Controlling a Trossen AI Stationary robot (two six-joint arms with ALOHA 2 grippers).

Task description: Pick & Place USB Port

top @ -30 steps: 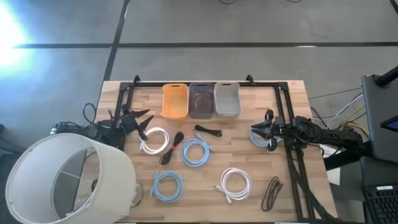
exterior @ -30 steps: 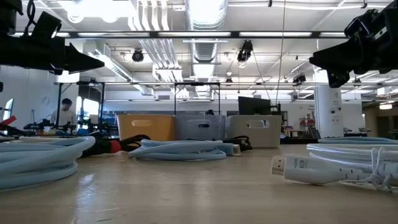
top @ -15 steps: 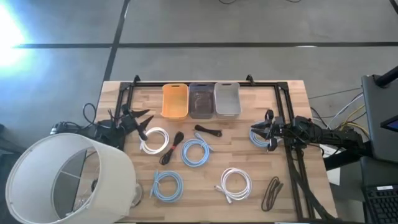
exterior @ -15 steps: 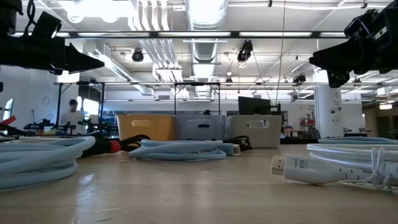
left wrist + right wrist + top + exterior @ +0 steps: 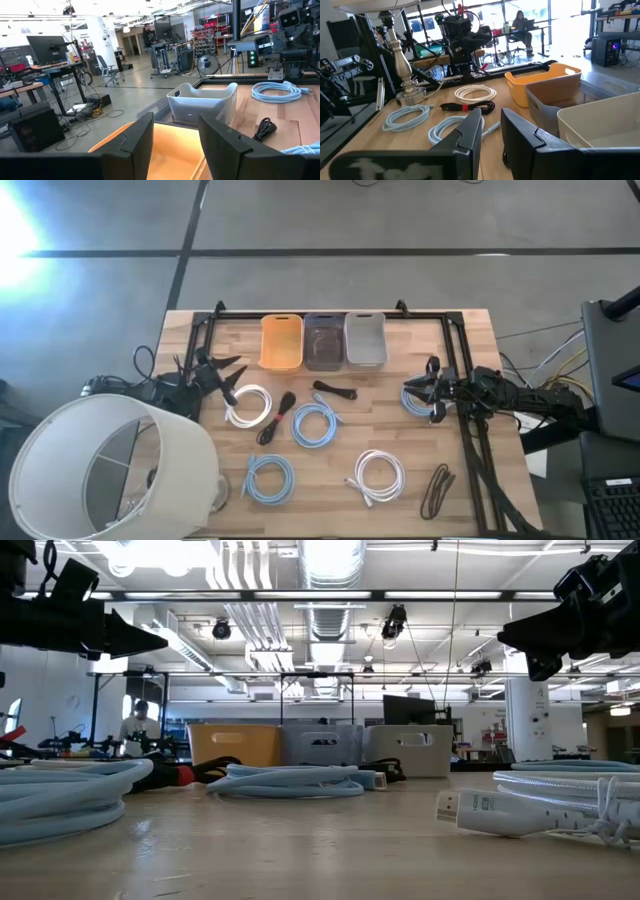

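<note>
Several coiled cables lie flat on the wooden table: a white coil, a black cable with a red band, a short black cable, light blue coils, a second white coil with a flat plug, and a dark brown cable. My left gripper hovers open above the table's left side, beside the first white coil. My right gripper hovers open over the right-hand blue coil. Both are clear of the table in the low view.
Three bins stand in a row at the far edge: orange, dark brown, pale grey. A black frame runs round the table's far and side edges. A white lampshade covers the near left corner. Bare wood lies between the coils.
Neither arm nor any cable has moved. A person in the room far behind the table has walked to the right in the low view.
</note>
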